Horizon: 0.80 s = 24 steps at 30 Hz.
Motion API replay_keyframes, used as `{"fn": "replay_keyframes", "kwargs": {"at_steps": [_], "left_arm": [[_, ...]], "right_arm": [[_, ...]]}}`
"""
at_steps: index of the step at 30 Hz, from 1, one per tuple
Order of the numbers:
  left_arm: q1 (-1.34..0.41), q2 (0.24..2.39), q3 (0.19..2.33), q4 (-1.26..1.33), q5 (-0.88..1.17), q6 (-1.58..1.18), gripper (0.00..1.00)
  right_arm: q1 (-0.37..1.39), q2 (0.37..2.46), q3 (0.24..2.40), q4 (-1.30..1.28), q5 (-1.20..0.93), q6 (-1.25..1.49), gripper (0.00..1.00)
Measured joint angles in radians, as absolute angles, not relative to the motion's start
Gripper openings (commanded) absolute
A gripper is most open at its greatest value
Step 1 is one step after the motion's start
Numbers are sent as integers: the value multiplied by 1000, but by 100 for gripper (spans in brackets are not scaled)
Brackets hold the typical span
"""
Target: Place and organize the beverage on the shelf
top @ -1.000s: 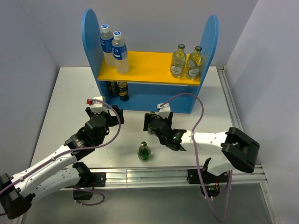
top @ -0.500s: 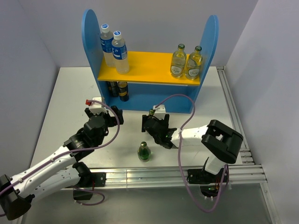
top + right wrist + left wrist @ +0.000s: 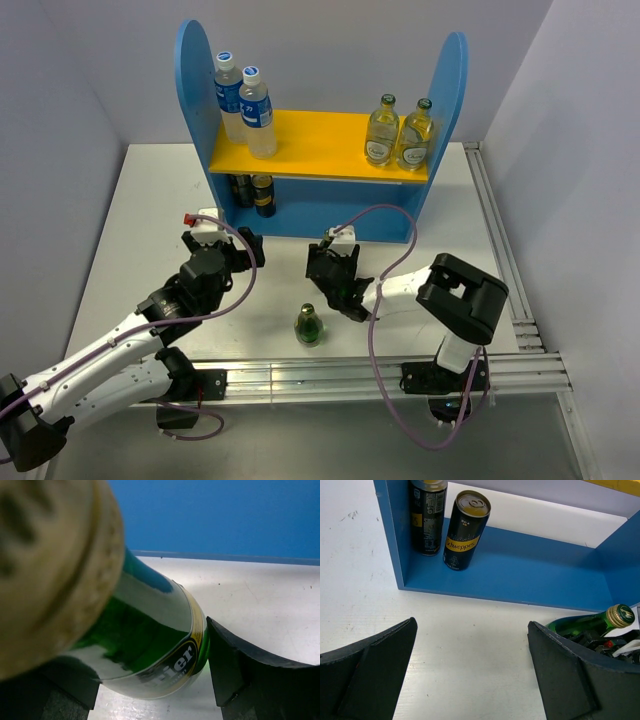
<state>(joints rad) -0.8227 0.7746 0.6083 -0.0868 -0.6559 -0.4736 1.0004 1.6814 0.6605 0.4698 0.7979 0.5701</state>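
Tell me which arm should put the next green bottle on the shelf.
Right. The right pincer grips a green bottle in front of the shelf; the left pincer hangs open, empty.

On the shelf [image 3: 320,195], water bottles [image 3: 257,112] and glass bottles [image 3: 382,132] are set; a green bottle [image 3: 309,326] is seen upright on the desk [image 3: 150,220].

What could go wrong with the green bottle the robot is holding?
The right gripper holds a green bottle tilted, by its smooth glass side; it might slip out and roll.
A second green bottle stands on the table close to that arm, so a swing could knock it over.
Two cans sit at the lower left of the shelf; a careless push there could bump them.
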Motion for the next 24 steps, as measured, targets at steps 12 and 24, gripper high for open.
{"fn": "replay_keyframes", "kwargs": {"at_steps": [12, 24], "left_arm": [[-823, 777, 608, -87, -656, -474, 99], [-823, 784, 608, -86, -656, -474, 99]], "right_arm": [[998, 1657, 654, 438, 849, 517, 0], [835, 1631, 710, 414, 825, 442, 0]]}}
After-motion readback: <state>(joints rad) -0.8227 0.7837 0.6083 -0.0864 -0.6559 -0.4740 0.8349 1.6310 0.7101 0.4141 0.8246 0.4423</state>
